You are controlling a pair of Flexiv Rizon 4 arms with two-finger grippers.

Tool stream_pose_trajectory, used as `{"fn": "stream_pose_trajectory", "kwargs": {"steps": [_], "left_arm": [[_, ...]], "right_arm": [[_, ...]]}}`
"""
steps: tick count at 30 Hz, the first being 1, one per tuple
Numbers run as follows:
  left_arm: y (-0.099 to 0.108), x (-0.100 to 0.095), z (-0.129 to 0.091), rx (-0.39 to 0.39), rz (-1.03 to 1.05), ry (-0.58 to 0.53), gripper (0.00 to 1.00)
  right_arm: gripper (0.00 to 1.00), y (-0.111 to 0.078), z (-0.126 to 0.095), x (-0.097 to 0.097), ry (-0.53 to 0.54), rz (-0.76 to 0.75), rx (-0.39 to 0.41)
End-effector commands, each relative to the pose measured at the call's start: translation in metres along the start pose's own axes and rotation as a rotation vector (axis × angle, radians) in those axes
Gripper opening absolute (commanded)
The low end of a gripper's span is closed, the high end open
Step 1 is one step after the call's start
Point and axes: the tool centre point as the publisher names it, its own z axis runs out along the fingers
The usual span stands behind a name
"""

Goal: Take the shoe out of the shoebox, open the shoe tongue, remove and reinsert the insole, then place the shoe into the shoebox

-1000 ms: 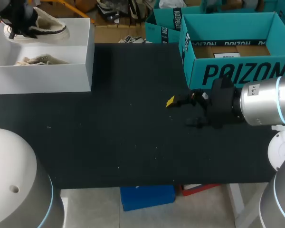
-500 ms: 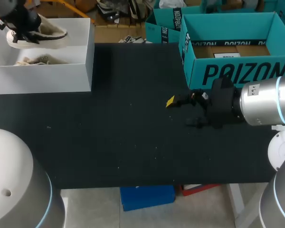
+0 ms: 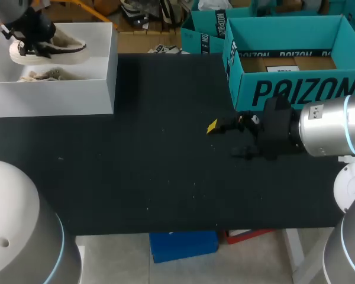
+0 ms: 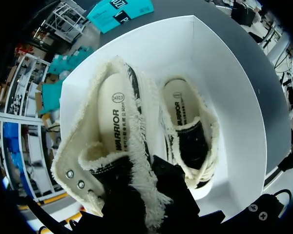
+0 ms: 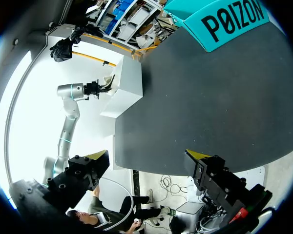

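I'm pinching the shoe (image 4: 112,122) by its frayed wall in my left hand (image 4: 146,197); it's looking light and floppy. Right hand (image 5: 146,158) is gaping wide.

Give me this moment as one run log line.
phase: shoe placement | left gripper: shut on shoe above white shoebox | second shoe: in white shoebox | right gripper: open, empty, over table

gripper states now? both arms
left gripper: shut on the shoe, over the white shoebox.
right gripper: open, holding nothing.
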Motion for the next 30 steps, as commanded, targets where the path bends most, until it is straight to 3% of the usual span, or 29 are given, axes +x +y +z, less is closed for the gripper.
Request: {"fn": "stream_pose_trajectory", "kwargs": {"steps": [1, 27, 30], "left_arm": [[0.003, -0.004, 0.006, -0.01, -0.008, 0.015, 0.0], [0.006, -0.009, 0.033, -0.022, -0.023, 0.061, 0.0], [0.008, -0.009, 0.035, -0.022, -0.027, 0.064, 0.09]], "right_arm": [[1.0, 0.0, 0.0, 0.001, 0.0, 0.0, 0.0], [1.0, 0.0, 0.0, 0.001, 0.0, 0.0, 0.0], [1.0, 0.0, 0.0, 0.001, 0.0, 0.0, 0.0]]}}
